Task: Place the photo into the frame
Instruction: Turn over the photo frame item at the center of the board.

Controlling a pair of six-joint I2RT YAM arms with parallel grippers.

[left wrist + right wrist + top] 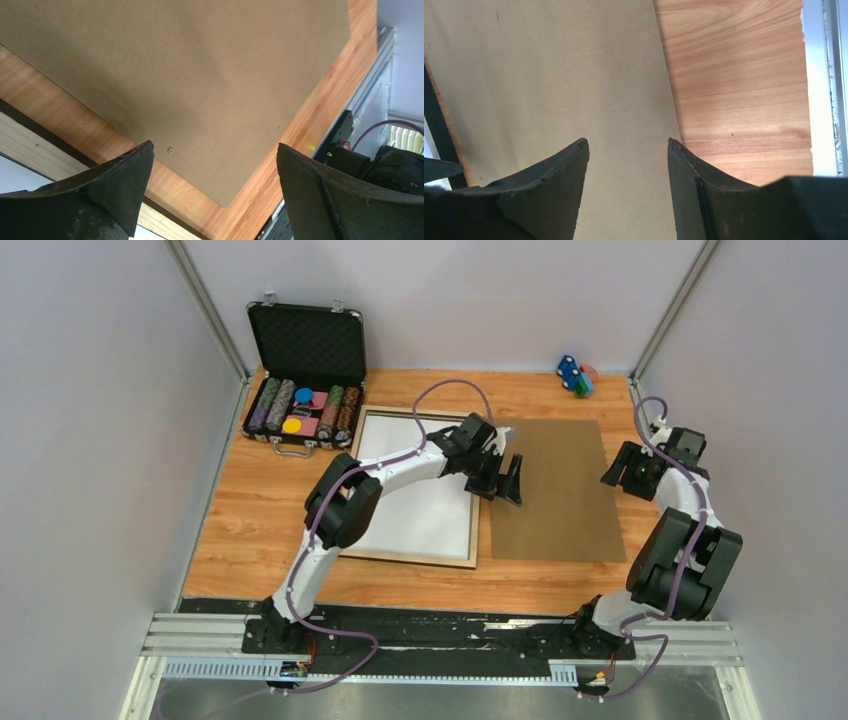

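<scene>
The frame point(410, 558) lies flat left of centre, pale wood rim up, and its inside shows plain white. The photo's printed side is out of view; I cannot tell whether the white sheet is its back. My left gripper point(505, 480) hovers open over the gap between the frame's right edge and the brown backing board point(555, 490). In the left wrist view the left gripper point(214, 145) holds nothing, with the board's corner point(200, 75) and a strip of frame point(30, 145) below. My right gripper point(625, 470) hangs open above the board's right edge point(549, 75), empty in its own view point(627, 141).
An open black chip case point(303, 380) stands at the back left. Small coloured toys point(575, 375) lie in the back right corner. Grey walls close in both sides, and a metal rail point(450, 640) runs along the near edge.
</scene>
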